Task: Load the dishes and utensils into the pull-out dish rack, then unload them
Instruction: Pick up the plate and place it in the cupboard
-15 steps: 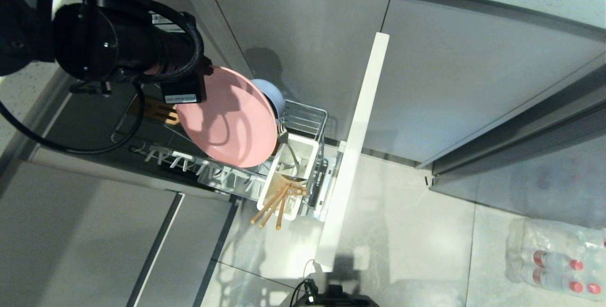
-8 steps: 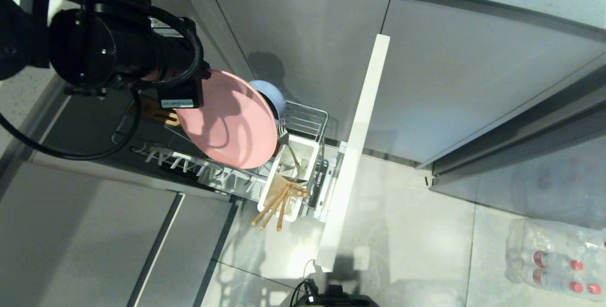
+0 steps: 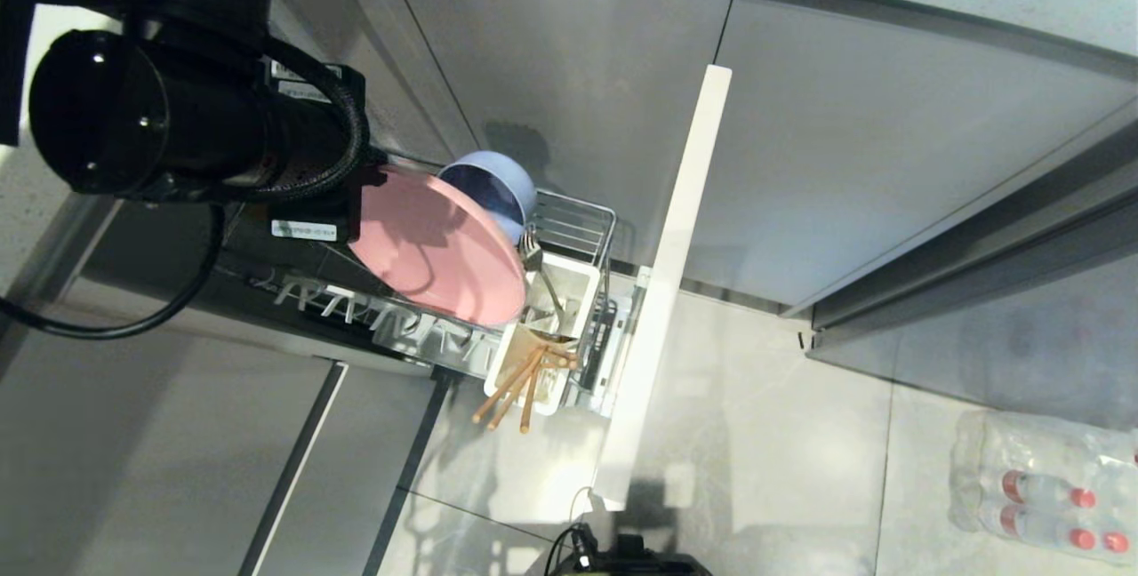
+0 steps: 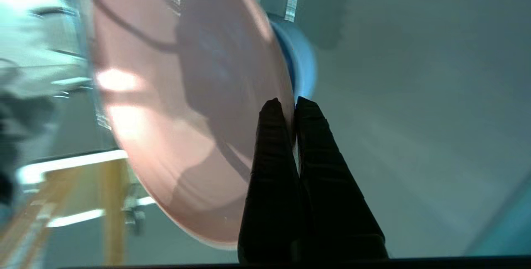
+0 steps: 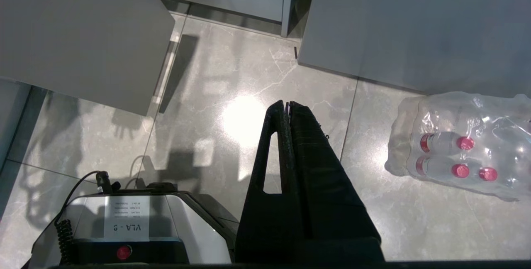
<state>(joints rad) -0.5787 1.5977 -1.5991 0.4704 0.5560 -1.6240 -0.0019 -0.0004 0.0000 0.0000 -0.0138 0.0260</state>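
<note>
While clamped on the rim of the salmon-pink plate [image 4: 178,107], one finger on each face, treat the left gripper [image 4: 286,103] as all but fully closed, pinching only that thin edge. Holds the plate edge-on and tilted over the middle of the pull-out dish rack [image 3: 578,220], probably to match the upright slots of the white plate prongs [image 3: 356,305] along the rack's near edge. Lower rim close to the prongs; contact not discernible. Find the periwinkle-blue bowl [image 3: 489,185] tipped on its side at the rack's far edge, just behind the plate, probably for drainage. Locate the white utensil cup [image 3: 582,292] at the rack's front end, beside the pale cabinet front [image 3: 676,274]. Contains the metal fork [image 3: 538,269], tines up, and the wooden chopsticks [image 3: 507,394], leaning out over the cup's rim. Treat plate and bowl as smooth, matte, rigid rounds, the rack as chrome wire, the fork as slim and glossy, the chopsticks as thin tan rods. Read the right gripper [image 5: 286,103] as shut, empty, parked above the tiled floor [image 5: 207,94].
</note>
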